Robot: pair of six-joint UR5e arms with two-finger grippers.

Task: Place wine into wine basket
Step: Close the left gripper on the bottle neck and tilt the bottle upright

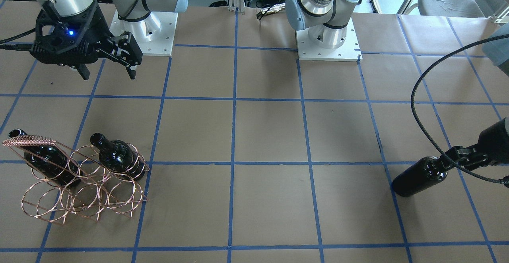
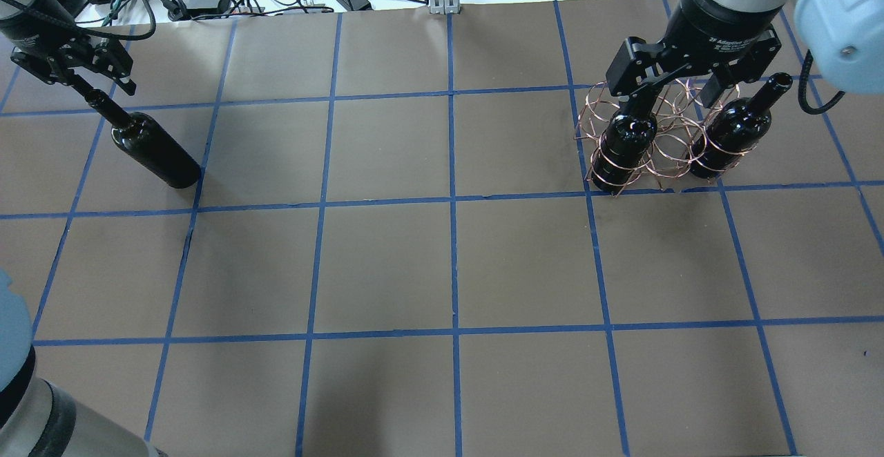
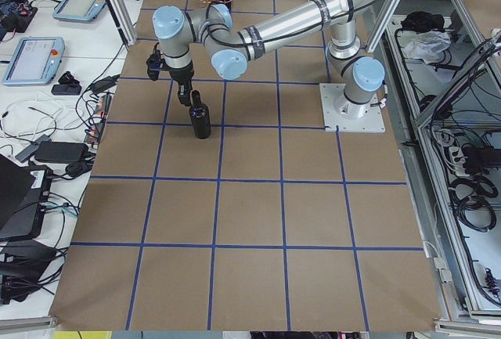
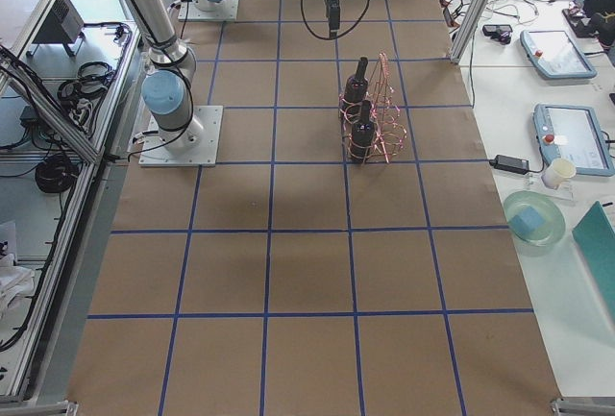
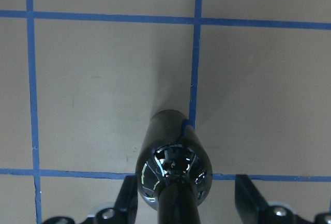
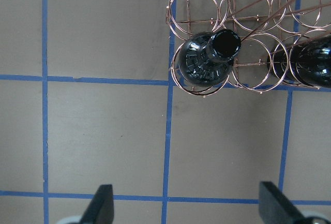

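The wine bottle (image 2: pixel 155 150) stands upright near the desk's (image 2: pixel 442 270) far left corner. The left claw (image 5: pixel 183 206) straddles its neck, fingers apart, not yet clamped. The right claw (image 1: pixel 109 74) hangs spread and empty over the wine basket (image 2: pixel 666 139) near the far right edge. An off-centre squeeze could tip the glossy bottle, and threading the free middle ring risks knocking the two racked bottles (image 2: pixel 625 139).

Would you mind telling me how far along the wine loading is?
Two bottles already sit in the wine basket. The left gripper straddles the neck of the third bottle, open; that bottle stands on the table. The right gripper is open and empty. Left: grasp, carry, insert.
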